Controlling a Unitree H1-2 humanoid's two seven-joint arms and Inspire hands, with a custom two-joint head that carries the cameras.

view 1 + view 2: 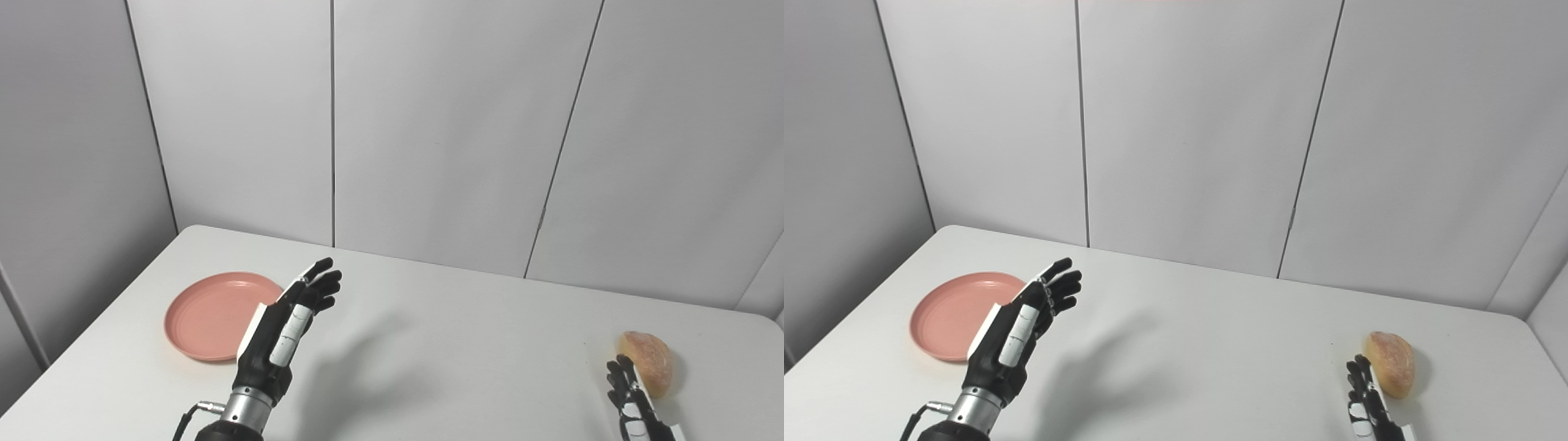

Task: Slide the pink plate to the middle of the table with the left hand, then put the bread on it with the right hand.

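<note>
The pink plate (214,315) is seen near the left edge of the white table (465,343), toward the far-left corner. Just right of it, the left hand (283,334) is held raised, fingers extended and apart, nothing grasped. Near the right edge, the bread (648,362) is lying flat, with the right hand (631,401) just beside it, fingers spread, empty.

Bright, even light; soft shadows on the table (465,343); perhaps slightly soft focus.
</note>
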